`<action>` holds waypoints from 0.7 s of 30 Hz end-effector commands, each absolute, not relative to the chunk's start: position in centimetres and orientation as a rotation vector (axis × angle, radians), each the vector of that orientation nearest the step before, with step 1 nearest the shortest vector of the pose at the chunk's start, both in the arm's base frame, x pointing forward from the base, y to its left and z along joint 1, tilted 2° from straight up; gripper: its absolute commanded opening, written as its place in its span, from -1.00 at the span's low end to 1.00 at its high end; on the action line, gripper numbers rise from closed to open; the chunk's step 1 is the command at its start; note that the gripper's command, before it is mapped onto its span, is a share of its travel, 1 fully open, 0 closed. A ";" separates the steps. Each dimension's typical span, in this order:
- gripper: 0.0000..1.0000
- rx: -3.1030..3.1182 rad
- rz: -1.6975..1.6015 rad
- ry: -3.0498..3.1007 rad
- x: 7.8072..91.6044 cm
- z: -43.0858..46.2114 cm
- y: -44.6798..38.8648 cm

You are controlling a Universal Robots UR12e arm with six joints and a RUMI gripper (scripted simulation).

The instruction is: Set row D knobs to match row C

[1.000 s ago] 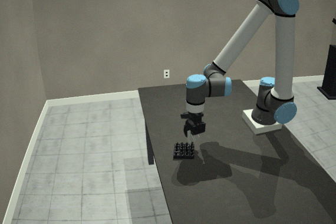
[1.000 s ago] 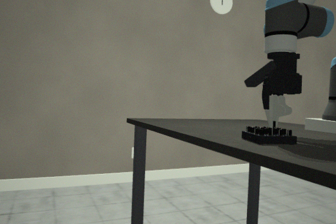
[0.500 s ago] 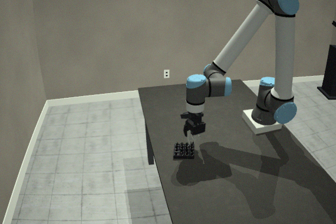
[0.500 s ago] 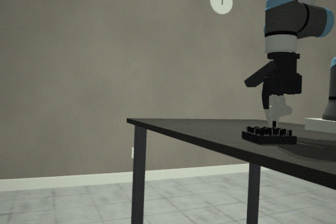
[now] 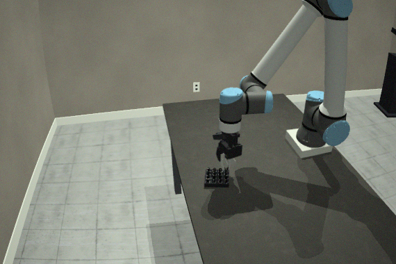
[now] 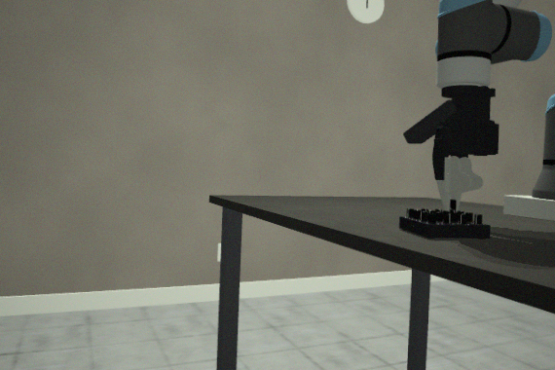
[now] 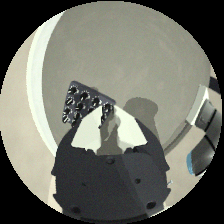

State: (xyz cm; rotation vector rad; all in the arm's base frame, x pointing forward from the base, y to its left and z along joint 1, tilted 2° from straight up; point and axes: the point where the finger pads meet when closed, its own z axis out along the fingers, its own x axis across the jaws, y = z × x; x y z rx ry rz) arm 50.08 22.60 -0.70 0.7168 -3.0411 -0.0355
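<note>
The black knob box (image 5: 217, 177) lies near the table's left edge, with several small black knobs in rows. It also shows in the exterior view (image 6: 444, 223) and in the wrist view (image 7: 85, 102). My gripper (image 5: 226, 166) points straight down over the box's far right corner. Its pale fingers (image 6: 453, 203) straddle one knob (image 7: 106, 121) there, standing slightly apart and only a little wider than the knob. The knob marks are too small to read, and I cannot tell which row this knob is in.
The arm's base (image 5: 309, 140) stands on a white plate at the table's right side. The table's left edge (image 5: 177, 175) runs close to the box. A dark cabinet (image 5: 388, 85) stands on the floor at the far right.
</note>
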 end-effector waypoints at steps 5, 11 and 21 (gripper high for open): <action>-0.78 0.717 -0.035 -3.042 50.2 0.9 22.6; -0.78 0.717 -0.035 -3.042 50.2 2.0 22.6; -0.78 0.717 -0.035 -3.042 50.2 3.1 22.5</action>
